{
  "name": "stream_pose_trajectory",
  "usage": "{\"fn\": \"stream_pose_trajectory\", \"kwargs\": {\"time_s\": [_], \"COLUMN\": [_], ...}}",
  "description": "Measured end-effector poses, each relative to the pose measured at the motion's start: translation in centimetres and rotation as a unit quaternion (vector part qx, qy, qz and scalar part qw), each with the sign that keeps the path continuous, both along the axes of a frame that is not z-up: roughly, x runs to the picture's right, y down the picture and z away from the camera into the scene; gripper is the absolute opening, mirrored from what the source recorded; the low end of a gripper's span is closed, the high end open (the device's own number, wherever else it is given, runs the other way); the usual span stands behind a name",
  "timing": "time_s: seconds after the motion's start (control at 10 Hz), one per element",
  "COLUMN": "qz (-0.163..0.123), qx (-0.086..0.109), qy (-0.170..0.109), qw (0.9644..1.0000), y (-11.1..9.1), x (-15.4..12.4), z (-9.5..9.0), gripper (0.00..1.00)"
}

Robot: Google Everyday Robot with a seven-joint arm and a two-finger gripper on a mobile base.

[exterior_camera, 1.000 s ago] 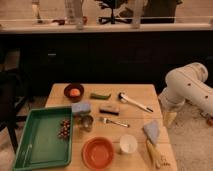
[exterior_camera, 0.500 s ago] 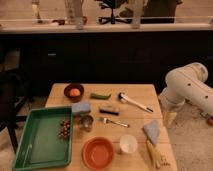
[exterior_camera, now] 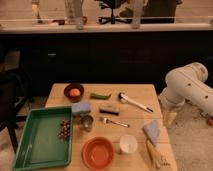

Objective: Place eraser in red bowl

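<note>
Camera view, dark tan-faced eraser [exterior_camera: 109,109], hand [exterior_camera: 170,118] beside table [exterior_camera: 145,91]

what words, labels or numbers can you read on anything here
None: no text can be read on the eraser, red bowl, white cup or green tray.
The end effector, hanging beside the table's right edge, shows no readable marking either.
</note>
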State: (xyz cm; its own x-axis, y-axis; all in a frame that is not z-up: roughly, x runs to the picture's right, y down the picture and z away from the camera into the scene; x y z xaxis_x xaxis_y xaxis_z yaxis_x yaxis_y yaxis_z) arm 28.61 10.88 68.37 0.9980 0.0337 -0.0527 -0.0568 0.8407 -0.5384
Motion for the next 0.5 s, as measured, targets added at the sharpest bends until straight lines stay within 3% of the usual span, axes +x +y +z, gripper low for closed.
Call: {"fn": "stream_pose_trajectory", "kwargs": {"time_s": [0.5], "qz": [0.008], "qx": [0.000], "qy": [-0.003], "qw": [1.0000], "y": [-0.04], "x": [-0.59], "z": [0.47], "gripper": [0.80]}}
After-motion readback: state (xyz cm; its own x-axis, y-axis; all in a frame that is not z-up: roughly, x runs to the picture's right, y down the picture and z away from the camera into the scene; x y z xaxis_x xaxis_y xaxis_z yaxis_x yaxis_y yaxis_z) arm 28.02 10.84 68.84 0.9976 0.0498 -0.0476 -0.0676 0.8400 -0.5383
